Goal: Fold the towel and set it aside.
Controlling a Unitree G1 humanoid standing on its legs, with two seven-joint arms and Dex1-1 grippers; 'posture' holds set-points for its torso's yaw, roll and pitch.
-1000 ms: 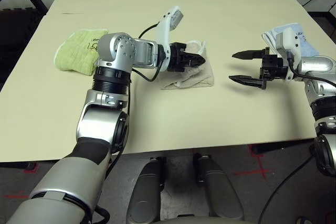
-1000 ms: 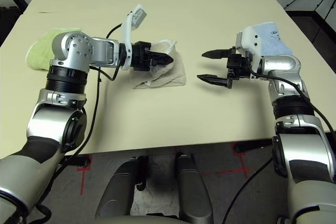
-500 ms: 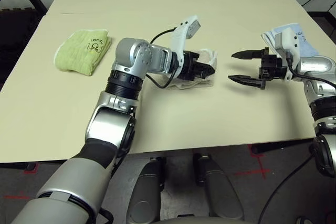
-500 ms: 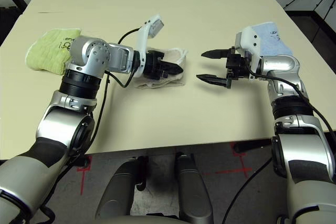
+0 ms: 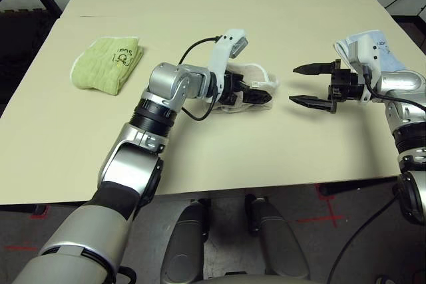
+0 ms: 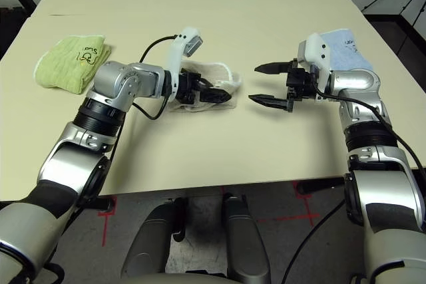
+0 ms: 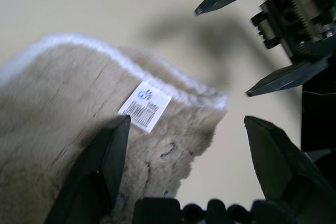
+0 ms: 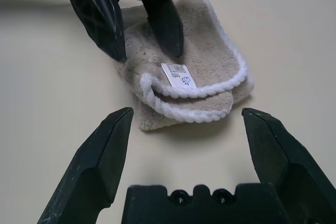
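Observation:
The towel (image 5: 261,76) is a small folded beige bundle with white edging and a white label, lying on the middle of the table (image 5: 219,157). My left gripper (image 5: 261,91) hovers low over its right end, open, with nothing between the fingers. The left wrist view shows the towel (image 7: 68,93) and its label under those spread fingers (image 7: 100,166). My right gripper (image 5: 293,84) stands open just to the right of the towel, pointing at it and apart from it. Seen from the right wrist, the towel (image 8: 205,77) lies ahead of it.
A lime-green folded towel (image 5: 106,64) lies at the far left of the table. A light blue folded towel (image 5: 369,41) sits behind my right wrist. A black cable (image 5: 193,51) loops over my left forearm. The table's front edge runs close below both arms.
My left gripper, shut on the towel a second ago, folded part of it over rightward and has opened; the towel now lies loose on the table. The right arm has not moved.

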